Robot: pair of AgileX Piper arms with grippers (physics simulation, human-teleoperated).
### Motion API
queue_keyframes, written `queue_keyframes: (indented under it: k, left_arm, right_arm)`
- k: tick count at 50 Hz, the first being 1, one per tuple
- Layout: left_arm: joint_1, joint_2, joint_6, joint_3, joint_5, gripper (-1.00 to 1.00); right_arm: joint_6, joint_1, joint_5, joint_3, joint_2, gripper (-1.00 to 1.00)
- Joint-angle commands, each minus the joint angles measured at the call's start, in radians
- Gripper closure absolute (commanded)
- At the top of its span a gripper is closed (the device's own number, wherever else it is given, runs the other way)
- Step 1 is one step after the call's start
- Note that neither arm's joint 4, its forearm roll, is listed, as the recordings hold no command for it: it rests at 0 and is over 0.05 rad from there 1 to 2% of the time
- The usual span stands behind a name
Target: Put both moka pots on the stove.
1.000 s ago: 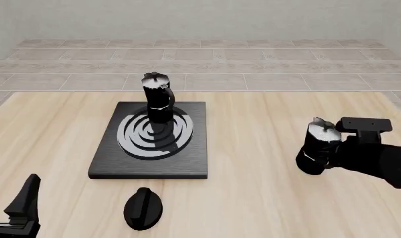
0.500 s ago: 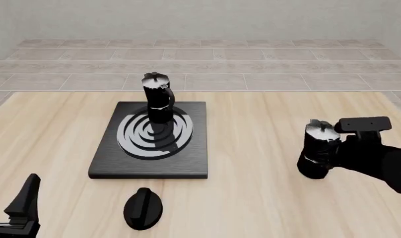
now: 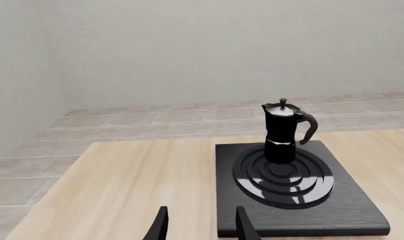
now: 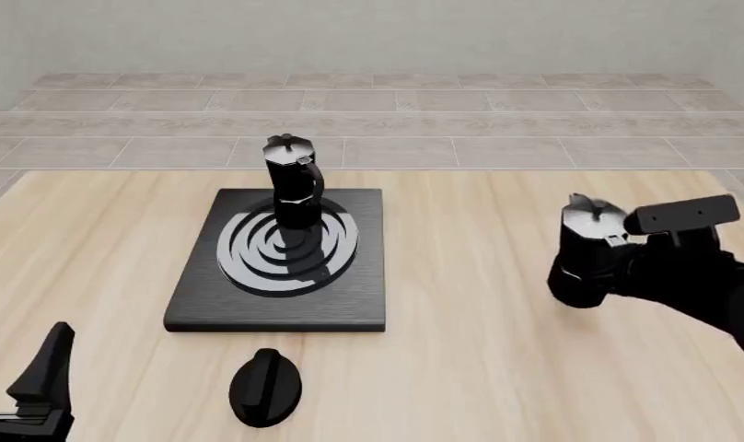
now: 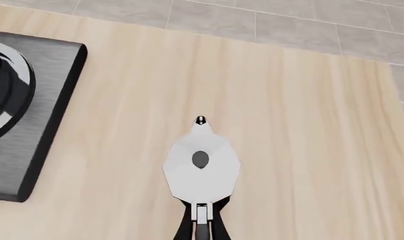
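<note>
One moka pot stands upright at the far edge of the stove burner, while the right tool pinches the second moka pot by its handle, tilted above the wooden bench well right of the stove, and the left tool waits spread near the bench's front corner.

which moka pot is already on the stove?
The left moka pot, standing upright on the stove at the burner's far edge. The other pot is held by the right gripper.

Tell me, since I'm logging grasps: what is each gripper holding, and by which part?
The right gripper holds the second moka pot by its side handle. The left gripper holds nothing.
</note>
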Motion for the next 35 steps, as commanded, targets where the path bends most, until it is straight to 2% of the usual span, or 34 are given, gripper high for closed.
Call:
queue_keyframes:
  k: [1, 19, 35]
  left_arm:
    - [0.002, 0.0, -0.005, 0.002, -0.002, -1.0]
    - [0.002, 0.0, -0.005, -0.008, 0.005, -1.0]
    - [-0.002, 0.0, 0.004, 0.0, 0.0, -1.0]
  right_arm:
    - [0.001, 0.046, 0.008, -0.043, -0.057, 1.0]
    - [0.033, 0.201, -0.029, -0.104, 0.001, 1.0]
    - [0.032, 0.323, -0.031, -0.193, 0.076, 1.0]
